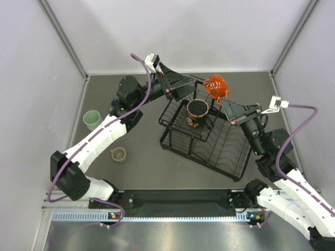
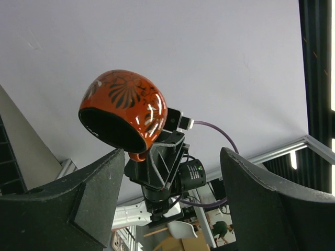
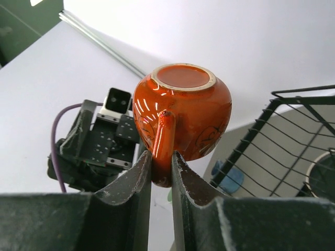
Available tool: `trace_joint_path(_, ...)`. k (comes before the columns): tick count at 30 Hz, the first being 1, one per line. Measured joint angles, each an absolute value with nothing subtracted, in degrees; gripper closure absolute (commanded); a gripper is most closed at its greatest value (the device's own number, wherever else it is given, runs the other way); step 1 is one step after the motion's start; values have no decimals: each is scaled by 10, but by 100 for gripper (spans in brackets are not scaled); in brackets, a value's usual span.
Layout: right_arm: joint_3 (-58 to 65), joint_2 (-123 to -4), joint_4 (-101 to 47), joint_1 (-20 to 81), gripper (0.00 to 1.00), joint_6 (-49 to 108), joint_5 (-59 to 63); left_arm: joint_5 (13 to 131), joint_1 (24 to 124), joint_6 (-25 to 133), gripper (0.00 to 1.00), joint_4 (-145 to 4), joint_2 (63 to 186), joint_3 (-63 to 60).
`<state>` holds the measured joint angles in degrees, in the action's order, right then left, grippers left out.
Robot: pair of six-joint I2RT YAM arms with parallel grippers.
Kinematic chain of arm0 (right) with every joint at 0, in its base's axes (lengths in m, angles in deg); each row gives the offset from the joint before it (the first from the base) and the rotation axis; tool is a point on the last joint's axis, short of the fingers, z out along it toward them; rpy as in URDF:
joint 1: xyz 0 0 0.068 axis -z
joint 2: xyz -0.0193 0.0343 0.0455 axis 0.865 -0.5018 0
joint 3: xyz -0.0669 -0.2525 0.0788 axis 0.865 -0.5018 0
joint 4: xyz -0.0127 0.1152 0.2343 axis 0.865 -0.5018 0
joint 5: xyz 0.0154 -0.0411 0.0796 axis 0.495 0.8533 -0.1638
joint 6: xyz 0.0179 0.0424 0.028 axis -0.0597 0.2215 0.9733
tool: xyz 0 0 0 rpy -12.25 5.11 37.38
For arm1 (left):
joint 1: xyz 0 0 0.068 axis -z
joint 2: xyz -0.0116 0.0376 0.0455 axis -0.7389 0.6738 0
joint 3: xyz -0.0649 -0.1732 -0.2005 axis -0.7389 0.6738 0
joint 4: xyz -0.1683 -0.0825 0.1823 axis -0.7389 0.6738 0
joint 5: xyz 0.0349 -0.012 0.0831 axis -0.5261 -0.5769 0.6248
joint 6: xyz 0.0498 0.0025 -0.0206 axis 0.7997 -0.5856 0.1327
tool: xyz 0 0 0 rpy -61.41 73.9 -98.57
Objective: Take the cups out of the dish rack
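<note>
Right fingers (image 3: 135,188) pinch handle (image 3: 163,141) of orange cup (image 3: 183,104).

Orange cup (image 3: 180,112) at rack's 12 o'clock looks glossy glazed ceramic w/ pale unglazed foot ring, dish rack (image 1: 225,146) is thin black wire, tabletop (image 1: 141,172) matt dk grey, fingers (image 3: 131,193) of right gripper (image 3: 161,157) matt black grainy plastic.

Tabletop (image 1: 141,172): dark grey, filling the middle of the frame.
Walls (image 1: 183,31): plain white panels, left, top and right.
Rail (image 1: 172,215): silver strip, bottom edge.
</note>
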<state>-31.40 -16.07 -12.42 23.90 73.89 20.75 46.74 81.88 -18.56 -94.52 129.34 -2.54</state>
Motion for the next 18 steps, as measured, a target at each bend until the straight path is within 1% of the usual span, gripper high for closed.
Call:
trace_joint_path(6,-328,-185,-52,239,100,759,189,488,833,-195,22,-969,1303,-20)
trace_joint_path(12,-340,-202,-16,237,100,769,182,501,850,-225,22,-1018,1323,-19)
trace_joint_path(18,-340,-216,7,232,100,770,179,505,876,-278,26,-1082,1370,-16)
